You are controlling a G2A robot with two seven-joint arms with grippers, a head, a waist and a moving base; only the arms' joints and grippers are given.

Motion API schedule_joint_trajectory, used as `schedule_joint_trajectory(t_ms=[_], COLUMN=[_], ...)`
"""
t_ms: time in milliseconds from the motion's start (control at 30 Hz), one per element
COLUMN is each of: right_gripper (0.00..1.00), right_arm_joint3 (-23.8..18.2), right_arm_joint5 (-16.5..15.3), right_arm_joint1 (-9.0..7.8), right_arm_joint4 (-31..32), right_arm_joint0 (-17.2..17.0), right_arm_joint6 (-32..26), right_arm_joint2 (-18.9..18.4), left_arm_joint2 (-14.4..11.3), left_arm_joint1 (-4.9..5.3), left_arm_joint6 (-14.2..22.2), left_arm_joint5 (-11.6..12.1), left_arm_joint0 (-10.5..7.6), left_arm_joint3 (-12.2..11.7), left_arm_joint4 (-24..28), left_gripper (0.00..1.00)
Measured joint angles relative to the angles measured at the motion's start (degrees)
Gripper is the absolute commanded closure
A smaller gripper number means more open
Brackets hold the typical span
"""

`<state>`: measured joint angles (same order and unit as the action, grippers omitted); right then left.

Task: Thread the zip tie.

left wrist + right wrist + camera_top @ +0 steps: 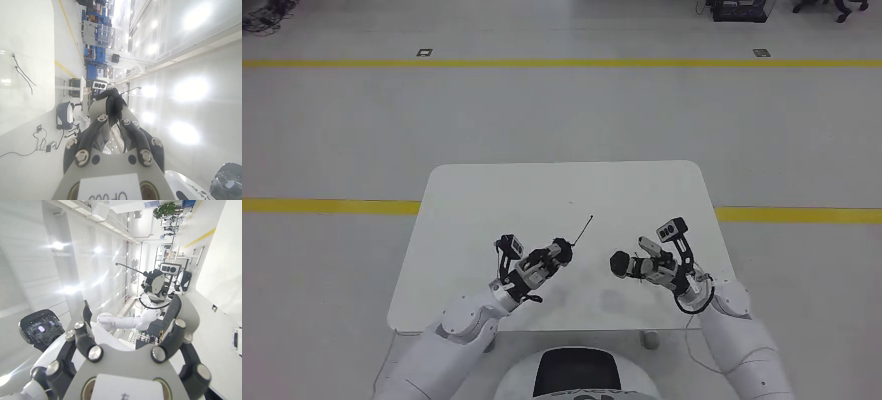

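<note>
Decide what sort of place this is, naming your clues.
Probably a large industrial hall or robotics test floor: yellow floor lines, a white table standing on open floor, and blue storage racks far behind.

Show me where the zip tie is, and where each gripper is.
zip tie (584, 229), top view, middle of the free strap.
left gripper (113, 94), left wrist view, between its closed fingertips.
right gripper (130, 299), right wrist view, gap midway between its open fingertips.

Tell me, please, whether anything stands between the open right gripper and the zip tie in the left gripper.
Nothing visible does. The zip tie sticks out of the shut left gripper, and the open right gripper faces it across a free gap above the table.
</note>
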<state>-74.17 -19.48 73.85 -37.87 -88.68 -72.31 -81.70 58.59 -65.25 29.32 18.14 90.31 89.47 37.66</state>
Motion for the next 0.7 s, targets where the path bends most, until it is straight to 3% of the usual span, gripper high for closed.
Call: schedule_joint_trajectory(t_ms=[100,167,300,400,700], right_gripper=[0.00,0.00,0.00,0.00,0.00], right_arm_joint3=[-0.07,0.12,5.43,8.46,11.89], right_arm_joint5=[0.16,1.89,8.33,11.11,11.17], right_arm_joint1=[0.03,0.15,0.67,0.89,0.44], right_arm_joint4=[-0.16,-2.09,-13.71,-20.43,-27.58], right_arm_joint0=[-0.03,-0.04,1.99,3.68,6.26], right_arm_joint6=[0.11,0.11,-7.52,-7.62,-7.33], right_arm_joint2=[0.12,0.82,3.14,6.19,13.47], left_arm_joint2=[-0.02,-0.36,-1.60,-2.28,-2.73], left_arm_joint1=[-0.03,-0.22,-1.01,-1.78,-4.47], left_arm_joint6=[-0.09,-0.26,3.81,6.27,12.13], left_arm_joint5=[0.01,0.26,1.40,1.35,1.34], left_arm_joint0=[0.00,-0.02,-0.62,-1.21,-2.71], left_arm_joint3=[0.00,0.08,-1.40,-3.24,-6.86], left_arm_joint4=[0.15,1.87,8.91,12.30,15.18], left_gripper=[1.00,1.00,1.00,1.00,1.00])
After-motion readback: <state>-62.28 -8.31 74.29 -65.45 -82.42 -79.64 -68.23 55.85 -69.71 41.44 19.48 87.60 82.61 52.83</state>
